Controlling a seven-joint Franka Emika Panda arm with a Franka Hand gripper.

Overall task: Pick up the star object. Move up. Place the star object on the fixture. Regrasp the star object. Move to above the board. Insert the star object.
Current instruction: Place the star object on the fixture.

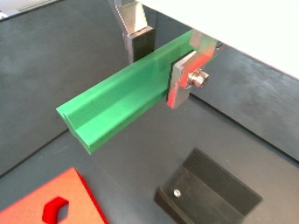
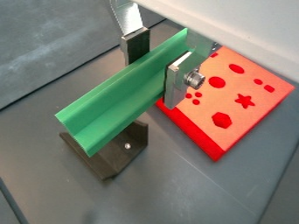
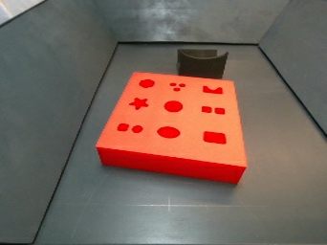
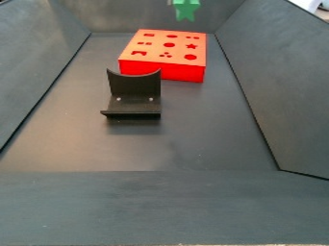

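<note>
A green star peg held level in a robot gripper above a dark floor.

One star object (image 1: 122,101), a long bright-green peg, lies crosswise in the gripper (image 1: 160,68), the silver fingers (image 1: 184,79) pinching it near its middle. Both wrist views show this grip; below it, a wrist view shows the one dark fixture (image 2: 111,150) and the one red board (image 2: 239,105). In a side view only the peg's green tip (image 4: 186,8) shows, high above the board's (image 4: 164,53) far edge; a side view shows board (image 3: 173,120) and fixture (image 3: 201,61) alone.
</note>
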